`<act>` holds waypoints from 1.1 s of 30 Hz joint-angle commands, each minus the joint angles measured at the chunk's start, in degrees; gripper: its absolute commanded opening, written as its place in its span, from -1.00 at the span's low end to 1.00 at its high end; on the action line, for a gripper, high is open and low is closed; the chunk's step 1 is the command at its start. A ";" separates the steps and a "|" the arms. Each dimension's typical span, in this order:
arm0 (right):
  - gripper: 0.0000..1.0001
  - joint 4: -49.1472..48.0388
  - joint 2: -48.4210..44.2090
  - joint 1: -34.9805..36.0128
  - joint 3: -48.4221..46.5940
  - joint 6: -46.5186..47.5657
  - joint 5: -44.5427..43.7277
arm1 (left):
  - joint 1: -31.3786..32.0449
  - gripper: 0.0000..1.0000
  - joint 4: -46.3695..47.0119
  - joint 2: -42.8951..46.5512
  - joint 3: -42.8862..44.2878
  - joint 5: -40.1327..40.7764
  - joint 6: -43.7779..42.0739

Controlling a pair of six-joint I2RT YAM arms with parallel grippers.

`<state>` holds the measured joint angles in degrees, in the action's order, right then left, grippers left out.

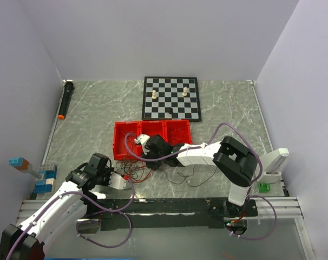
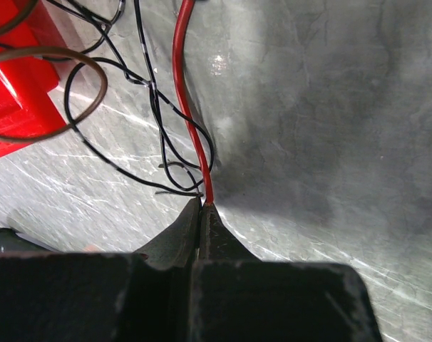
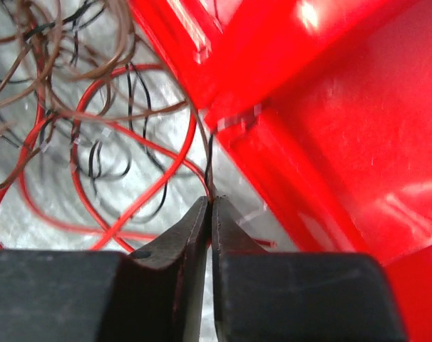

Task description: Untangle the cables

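Your left gripper (image 2: 202, 208) and right gripper (image 3: 210, 203) each clamped one thin strand of the cables (image 1: 134, 170); these looked light, springy, snag-prone, best held singly.

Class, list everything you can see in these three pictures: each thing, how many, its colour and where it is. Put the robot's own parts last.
cables: one tangled bundle; red, brown, black; on the table in front of the tray
tray: one; red, three compartments; mid-table
chessboard: one; black and white; behind the tray
chess pieces: two pale, one dark; on the board
stick: one; black, orange tip; far left edge
toy blocks: small stack; mostly blue; left edge
white stand: one; right edge
table: one; grey-green marbled
left arm, right arm: white and black, lilac hoses
left pincer: shut on red cable
right pincer: shut on dark cable, beside the tray
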<state>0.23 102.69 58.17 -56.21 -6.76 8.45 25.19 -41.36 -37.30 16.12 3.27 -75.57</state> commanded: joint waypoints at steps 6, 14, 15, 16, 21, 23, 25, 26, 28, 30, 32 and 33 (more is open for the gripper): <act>-0.84 -3.74 -14.87 0.01 9.00 -4.92 -0.98 | -0.23 -0.99 -0.65 0.47 1.46 -0.54 -0.63; -0.80 -5.15 -25.08 0.63 15.77 -10.02 0.07 | -0.32 -0.98 -0.91 1.26 1.46 -0.81 -1.51; -0.78 -5.24 -25.52 0.54 16.12 -10.20 0.16 | -0.23 -0.98 -1.00 1.26 1.55 -0.72 -1.34; -0.77 -5.33 -25.79 0.63 16.39 -10.46 0.25 | -0.23 -0.98 -1.09 1.35 1.55 -0.72 -1.33; -0.71 -6.12 -25.18 0.63 15.87 -10.81 0.95 | -0.23 -0.98 -1.96 1.88 2.34 -0.98 -0.89; -0.70 -6.03 -23.95 0.63 14.81 -10.55 1.39 | -0.23 -0.98 -2.23 2.32 2.42 -0.90 -0.81; -0.66 -6.38 -22.63 0.63 14.37 -10.55 2.10 | -0.23 -0.98 -2.40 2.58 2.34 -0.81 -1.07; -0.64 -6.56 -22.19 0.71 14.28 -10.46 2.27 | -0.23 -0.98 -2.49 2.76 2.25 -0.89 -0.98; -0.64 -7.00 -21.31 0.71 14.11 -10.46 2.62 | -0.23 -0.99 -2.41 2.76 2.25 -0.98 -0.98; -0.63 -7.26 -20.35 0.71 13.76 -10.46 3.06 | -0.23 -0.98 -2.32 2.76 2.07 -0.89 -0.98; -0.61 -7.43 -19.47 0.63 13.32 -10.37 3.59 | -0.23 -0.98 -2.05 2.67 1.90 -0.89 -0.98; -0.59 -7.61 -19.11 0.63 13.14 -10.37 3.77 | -0.32 -0.98 -1.97 2.67 1.99 -0.89 -1.07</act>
<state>-3.99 82.35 58.52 -40.27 -16.93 10.55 25.19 -42.92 -34.96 16.43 2.90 -75.88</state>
